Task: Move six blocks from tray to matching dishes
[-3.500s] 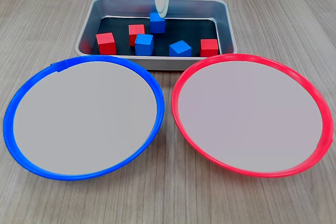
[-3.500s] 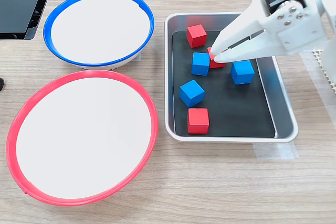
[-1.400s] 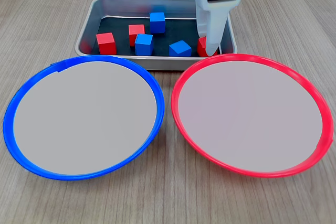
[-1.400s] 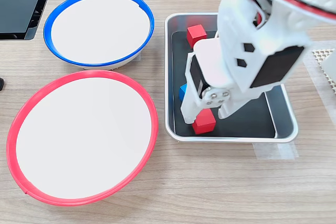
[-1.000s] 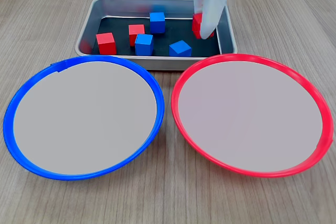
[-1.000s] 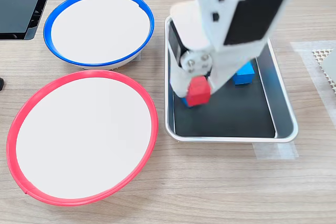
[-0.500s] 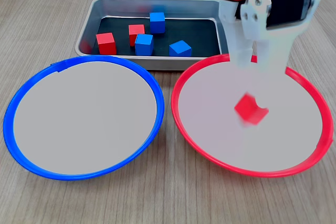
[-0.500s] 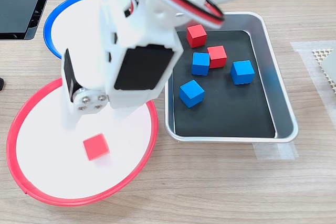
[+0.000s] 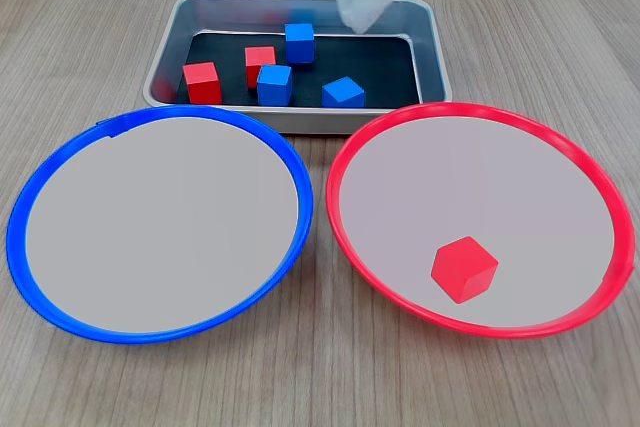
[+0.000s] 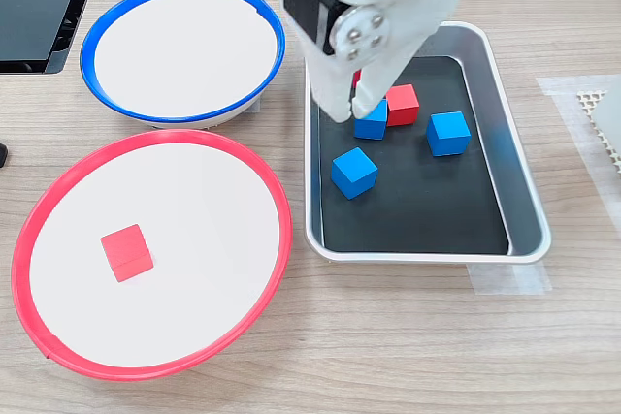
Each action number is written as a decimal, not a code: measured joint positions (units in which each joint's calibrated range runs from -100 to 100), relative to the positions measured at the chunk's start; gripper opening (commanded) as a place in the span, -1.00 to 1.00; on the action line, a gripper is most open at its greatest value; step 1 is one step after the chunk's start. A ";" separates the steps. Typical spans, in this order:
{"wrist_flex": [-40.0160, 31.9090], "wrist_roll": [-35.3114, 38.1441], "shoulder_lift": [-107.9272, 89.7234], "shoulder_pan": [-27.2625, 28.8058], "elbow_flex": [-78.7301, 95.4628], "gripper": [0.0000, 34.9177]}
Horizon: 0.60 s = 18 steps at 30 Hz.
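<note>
Blocks, six: three red, three blue, all cubes of one size.

Item 1. Delivered red block (image 9: 464, 269), lying alone on the pale centre of the red-rimmed dish (image 9: 340, 162), toward the near side in the first exterior view; free of the arm. Judged correctly sorted.

Items 2–6. Five blocks in the tray (image 9: 432, 42). First exterior view: a red block (image 9: 202, 82) at the left, a second red block (image 9: 260, 64) right of it, a blue block (image 9: 274, 85) touching or just beside that one, a far blue block (image 9: 299, 42), and a right blue block (image 9: 343, 93). In the second exterior view the arm hides most of one red block.

Blue-rimmed dish (image 9: 20, 212), on the first exterior view's left, just beside the red-rimmed one: holds nothing.

Gripper (image 10: 347, 109), white, over the far part of the tray in the second exterior view, tips just above the blue block beside a red one. Carries nothing. Whether the jaws are parted or closed cannot be told; the first exterior view shows only a blur.

Progress, as judged: one of six placed. Outstanding: two red for the red-rimmed dish, three blue for the blue-rimmed dish.
</note>
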 measured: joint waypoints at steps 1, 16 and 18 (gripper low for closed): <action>0.00 0.88 -0.60 0.71 1.81 -0.19; -11.01 8.64 2.13 3.98 16.52 -0.17; -11.34 8.69 3.58 3.45 16.52 -0.62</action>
